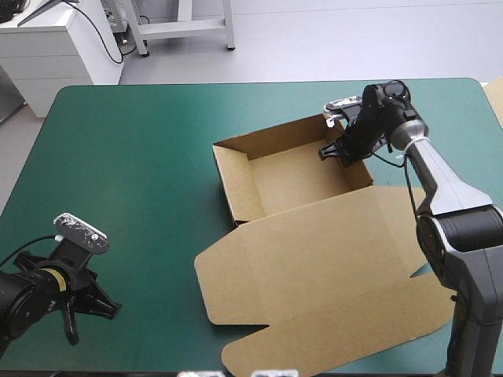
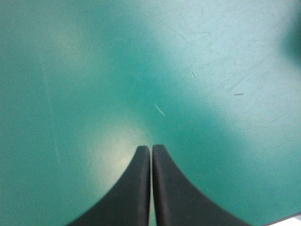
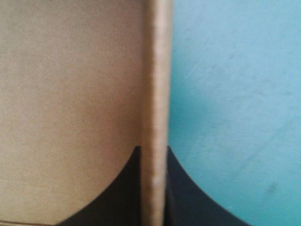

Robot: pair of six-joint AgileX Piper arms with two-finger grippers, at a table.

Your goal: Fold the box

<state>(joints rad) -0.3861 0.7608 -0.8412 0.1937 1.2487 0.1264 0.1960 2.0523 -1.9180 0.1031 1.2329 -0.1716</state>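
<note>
Two arms are sharing this step unevenly. The right gripper [image 1: 336, 151], in the upper right of the high view, is pinching the right-hand wall [image 3: 155, 70] of the box [image 1: 314, 236] near its far corner. Its black fingers [image 3: 188, 197] are all but closed on the board, one inside the tray [image 1: 299, 177] and one outside over the teal-green cover [image 1: 134, 157], and the wall's edge is running straight up between them. That grip is probably dragging the box rightward by its raised wall.

The box is sitting right of centre. Its tray part is occupying the upper middle, with the left, far and right walls standing. The lid [image 1: 314, 267] is lying flat toward the lower right, its flaps spreading on the cover.

The left gripper [image 2: 151, 149] is hovering over bare cover in the lower left of the high view, well apart from the box. Its fingers are pressing together and holding nothing. It is likely waiting there so as not to be crowding the other arm.
</note>
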